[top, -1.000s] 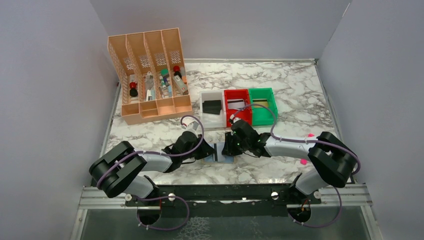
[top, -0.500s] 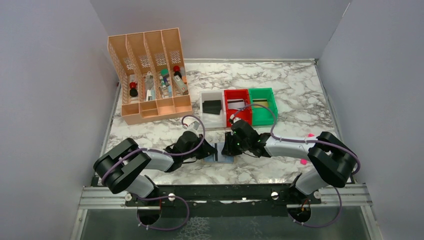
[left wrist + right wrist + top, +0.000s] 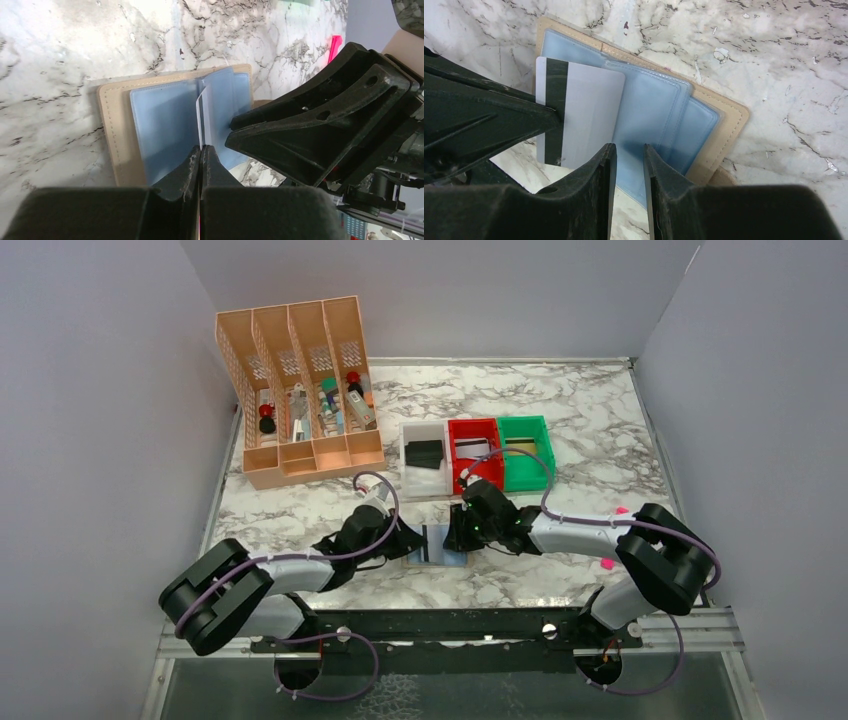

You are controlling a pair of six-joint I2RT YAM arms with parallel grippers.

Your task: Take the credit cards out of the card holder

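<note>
The tan card holder (image 3: 452, 558) lies open on the marble between both grippers, pale blue pockets up (image 3: 659, 115) (image 3: 160, 120). My left gripper (image 3: 201, 148) (image 3: 408, 542) is shut on the edge of a silvery grey credit card (image 3: 584, 120) with a black stripe. The card stands partly out of a pocket and shows edge-on in the left wrist view (image 3: 200, 112). My right gripper (image 3: 629, 147) (image 3: 455, 540) has its tips down on the blue lining, jaws a narrow gap apart with nothing between them. A black card (image 3: 424, 452) lies in the white bin.
White bin (image 3: 410, 430), red bin (image 3: 474, 428) and green bin (image 3: 524, 424) stand in a row just behind the holder. A tall orange desk organiser (image 3: 300, 390) fills the back left. A pink stick (image 3: 620, 511) pokes out by the right arm.
My left arm has risen a little and the grey card has slid a little further out of the pocket. The right gripper has stayed on the holder.
</note>
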